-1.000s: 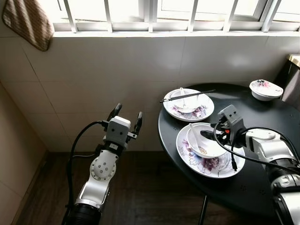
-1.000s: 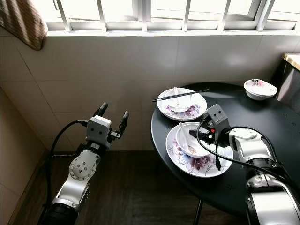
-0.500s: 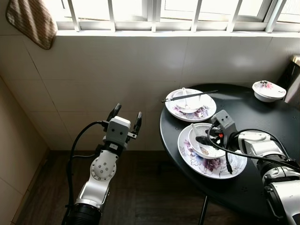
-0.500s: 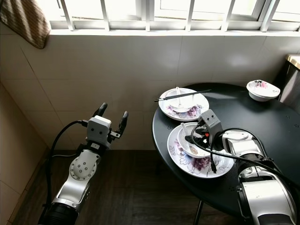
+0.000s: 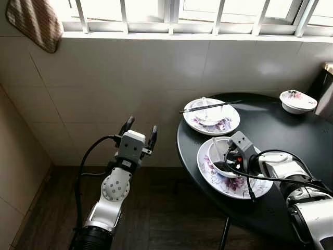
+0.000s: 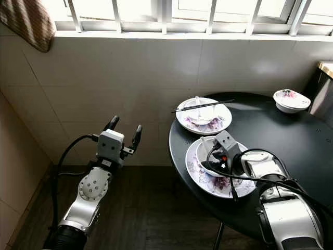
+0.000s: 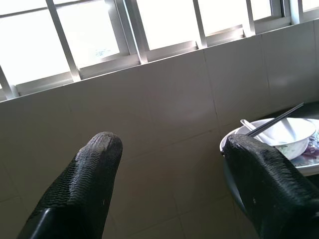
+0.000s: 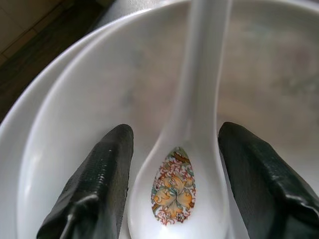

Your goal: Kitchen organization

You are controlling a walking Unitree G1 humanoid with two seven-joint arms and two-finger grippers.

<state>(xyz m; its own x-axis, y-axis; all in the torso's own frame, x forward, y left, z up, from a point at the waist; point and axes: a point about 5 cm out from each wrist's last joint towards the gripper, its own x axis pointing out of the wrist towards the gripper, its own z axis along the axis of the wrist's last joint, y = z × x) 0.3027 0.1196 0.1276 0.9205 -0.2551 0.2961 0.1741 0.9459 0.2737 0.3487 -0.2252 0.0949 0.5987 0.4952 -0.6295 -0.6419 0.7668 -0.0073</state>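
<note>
Right gripper (image 8: 174, 199) reaches down into the near white bowl (image 5: 221, 156), fingers apart, one on each side of a white ceramic spoon (image 8: 187, 169) with a floral print in its scoop; fingers (image 8: 97, 184) not touching the spoon. Spoon lies in the bowl, handle running up toward the rim. Bowl sits on a floral plate (image 5: 234, 182) at the near left edge of the round black table (image 5: 281, 135). Left gripper (image 5: 139, 133) held up off the table to its left, in front of the tiled wall (image 5: 130, 78), fingers spread apart, gripping nothing. Behind the near plate, a second floral plate (image 5: 225, 125) with a white bowl (image 5: 207, 112) on it, a spoon inside and black chopsticks (image 5: 208, 107) resting across the top. Far right on the table, a small floral bowl (image 5: 296, 100). Barred window (image 5: 182, 13) above the wall, a striped cloth (image 5: 31, 23) hanging at upper left.
</note>
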